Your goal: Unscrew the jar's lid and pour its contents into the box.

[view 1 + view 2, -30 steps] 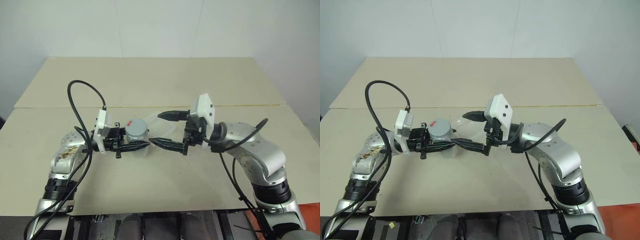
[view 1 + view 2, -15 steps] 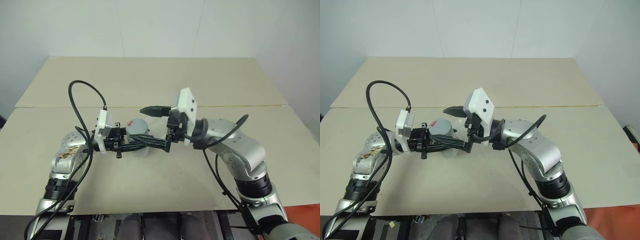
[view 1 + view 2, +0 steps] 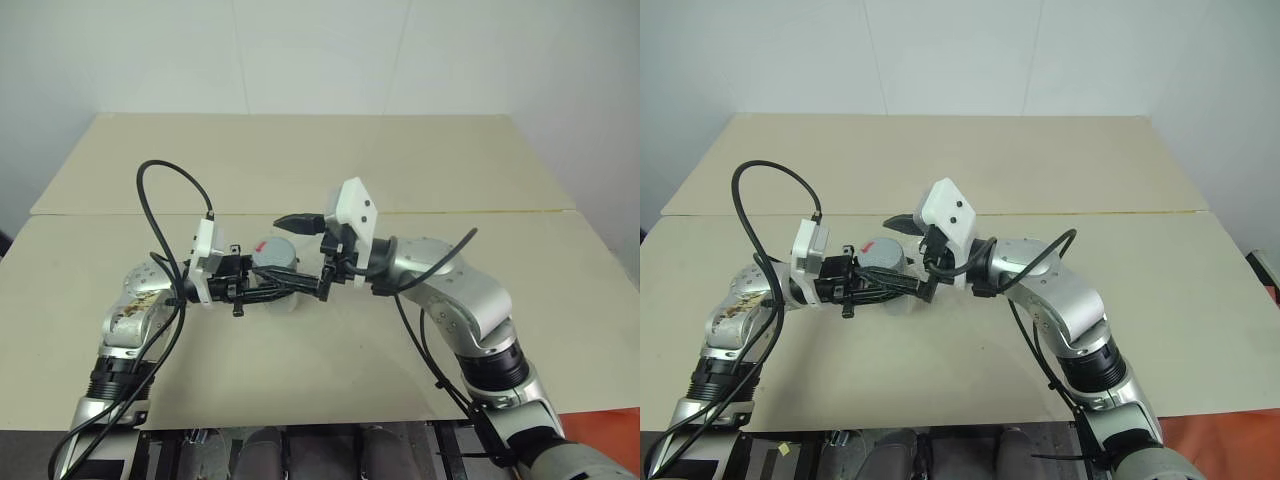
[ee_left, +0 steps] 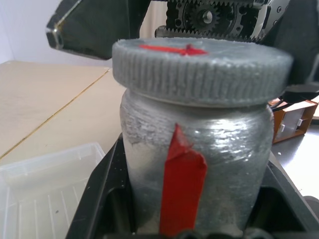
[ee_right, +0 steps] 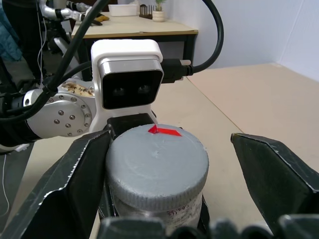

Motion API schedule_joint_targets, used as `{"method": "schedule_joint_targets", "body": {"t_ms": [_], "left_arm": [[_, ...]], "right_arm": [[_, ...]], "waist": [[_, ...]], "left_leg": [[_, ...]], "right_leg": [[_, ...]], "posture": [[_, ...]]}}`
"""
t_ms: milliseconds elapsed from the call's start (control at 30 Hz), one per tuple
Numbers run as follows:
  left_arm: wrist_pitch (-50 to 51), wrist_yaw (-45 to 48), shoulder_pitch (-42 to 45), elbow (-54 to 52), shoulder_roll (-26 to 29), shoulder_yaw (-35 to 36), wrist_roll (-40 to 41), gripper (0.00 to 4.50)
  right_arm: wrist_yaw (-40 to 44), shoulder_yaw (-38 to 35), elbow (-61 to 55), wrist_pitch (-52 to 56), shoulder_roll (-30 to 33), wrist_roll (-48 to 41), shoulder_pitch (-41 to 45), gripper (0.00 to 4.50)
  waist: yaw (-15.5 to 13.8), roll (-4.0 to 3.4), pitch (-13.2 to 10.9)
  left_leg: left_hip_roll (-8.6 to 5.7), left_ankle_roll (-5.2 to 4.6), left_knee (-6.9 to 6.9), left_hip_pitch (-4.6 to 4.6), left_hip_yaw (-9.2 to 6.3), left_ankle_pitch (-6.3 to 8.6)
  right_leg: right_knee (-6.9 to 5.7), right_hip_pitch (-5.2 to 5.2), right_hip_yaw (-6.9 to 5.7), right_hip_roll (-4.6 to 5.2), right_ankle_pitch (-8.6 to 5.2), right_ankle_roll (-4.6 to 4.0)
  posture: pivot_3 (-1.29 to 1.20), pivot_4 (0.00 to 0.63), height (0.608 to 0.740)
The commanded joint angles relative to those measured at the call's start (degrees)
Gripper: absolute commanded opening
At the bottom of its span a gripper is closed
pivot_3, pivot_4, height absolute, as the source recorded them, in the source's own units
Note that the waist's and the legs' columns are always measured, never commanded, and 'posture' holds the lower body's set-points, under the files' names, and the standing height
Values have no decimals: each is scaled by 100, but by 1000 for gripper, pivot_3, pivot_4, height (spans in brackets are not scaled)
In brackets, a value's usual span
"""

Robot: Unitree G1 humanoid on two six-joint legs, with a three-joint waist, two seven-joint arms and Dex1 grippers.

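1. Since a second ago my right gripper (image 3: 302, 258) has come in from the right, and its two black fingers now straddle the top of the jar instead of standing off beside it.
2. Its fingers are spread wide: in the right wrist view one finger (image 5: 75, 174) sits just beside the lid (image 5: 156, 162), perhaps touching it, while the other stands well clear on the far side.
3. My left gripper (image 3: 262, 287) is clamped on the jar (image 4: 194, 164) low on its body, holding it upright above the table (image 3: 300, 160).
4. What matters next, I judge: the jar's long axis runs vertical, the lid lies between the right fingers, so closing them should catch its ribbed rim for the twist.
5. The jar is silvery-grey and rough-surfaced with a red strip down its side; the lid is grey, fully seated, with a red mark on top.
6. The box (image 4: 47, 186), clear plastic, lies on the table just below and beside the jar.
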State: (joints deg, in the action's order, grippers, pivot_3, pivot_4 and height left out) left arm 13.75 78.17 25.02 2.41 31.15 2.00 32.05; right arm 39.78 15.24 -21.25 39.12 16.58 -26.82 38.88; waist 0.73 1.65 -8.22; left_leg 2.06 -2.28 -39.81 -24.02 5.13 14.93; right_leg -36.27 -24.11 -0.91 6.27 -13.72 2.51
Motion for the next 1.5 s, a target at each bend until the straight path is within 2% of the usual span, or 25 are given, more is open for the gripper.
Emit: {"method": "schedule_joint_targets", "body": {"t_ms": [33, 1500], "left_arm": [[-10, 9, 78, -178, 42, 60, 112, 1940], [-46, 28, 81, -149, 47, 61, 94, 1940]], "right_arm": [[-25, -138, -109, -122, -1, 14, 99, 4441], [412, -387, -453, -41, 334, -467, 26, 4441]], "waist": [[0, 0, 0], [-2, 0, 0]], "left_leg": [[0, 0, 0, 0, 0, 0], [0, -3, 0, 0, -1, 2]], "right_leg": [[0, 0, 0, 0, 0, 0], [2, 1, 0, 0, 0, 0]], "posture": [[0, 150, 740], [0, 150, 740]]}}
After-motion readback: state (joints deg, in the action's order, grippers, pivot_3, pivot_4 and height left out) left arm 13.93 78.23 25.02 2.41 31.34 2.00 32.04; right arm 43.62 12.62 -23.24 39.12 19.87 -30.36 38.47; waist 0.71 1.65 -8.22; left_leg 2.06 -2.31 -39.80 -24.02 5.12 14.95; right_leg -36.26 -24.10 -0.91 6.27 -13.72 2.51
